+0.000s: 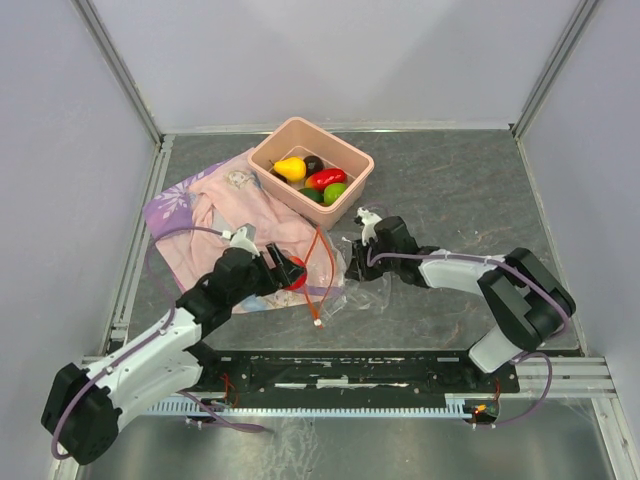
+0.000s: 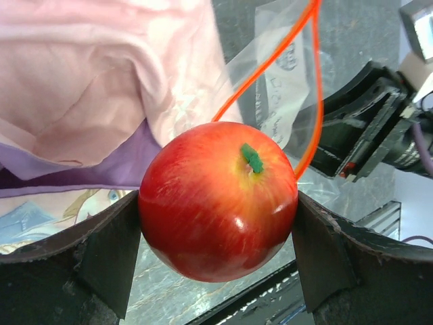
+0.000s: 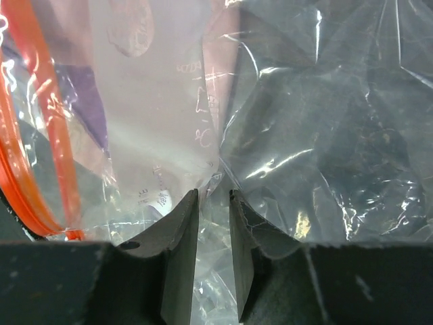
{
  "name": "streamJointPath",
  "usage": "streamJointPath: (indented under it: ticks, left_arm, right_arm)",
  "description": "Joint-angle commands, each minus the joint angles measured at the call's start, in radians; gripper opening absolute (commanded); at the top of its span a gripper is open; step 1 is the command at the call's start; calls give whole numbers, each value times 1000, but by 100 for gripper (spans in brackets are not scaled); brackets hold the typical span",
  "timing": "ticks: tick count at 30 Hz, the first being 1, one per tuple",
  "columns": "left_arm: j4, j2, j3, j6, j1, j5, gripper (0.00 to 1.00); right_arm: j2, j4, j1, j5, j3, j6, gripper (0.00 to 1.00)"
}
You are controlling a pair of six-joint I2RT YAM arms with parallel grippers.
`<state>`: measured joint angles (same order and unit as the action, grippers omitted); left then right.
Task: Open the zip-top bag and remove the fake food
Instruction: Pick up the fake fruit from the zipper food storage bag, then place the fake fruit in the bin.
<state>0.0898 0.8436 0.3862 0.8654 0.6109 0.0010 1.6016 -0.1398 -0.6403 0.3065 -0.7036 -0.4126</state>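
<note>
A glossy red apple [image 2: 218,200], one piece of the fake food, sits between the dark fingers [image 2: 108,250] of my left gripper [image 2: 218,227], which is shut on it just above the table beside the bag's mouth [image 1: 293,271]. The zip-top bag [image 1: 338,268] lies crumpled in the middle, its orange zip strip [image 2: 315,101] looping open. My right gripper [image 3: 214,195] is opening, its fingers slightly apart over the clear bag plastic [image 3: 318,135] at the bag's right end [image 1: 358,250]. More fake food, yellow [image 1: 291,167], red [image 1: 326,179] and green [image 1: 335,193], lies in the tub.
The salmon-pink tub [image 1: 262,152] stands behind the bag at the back centre. A pink-and-purple printed cloth [image 1: 210,215] spreads left of it, under my left arm. Metal rails run along the table's left side and near edge.
</note>
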Motion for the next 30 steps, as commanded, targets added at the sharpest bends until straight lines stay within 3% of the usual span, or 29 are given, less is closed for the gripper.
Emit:
streamJointPath:
  ticks: [1, 15, 30]
  left_arm:
    - [15, -45, 79, -49, 0, 2, 55]
    - [-59, 6, 218, -72, -28, 84, 55]
    - [-185, 271, 433, -135, -124, 215, 54]
  right_arm:
    - [-87, -19, 11, 16, 21, 32, 33]
    - [-312, 8, 32, 57, 82, 68, 44]
    - [-442, 22, 53, 78, 139, 72, 48]
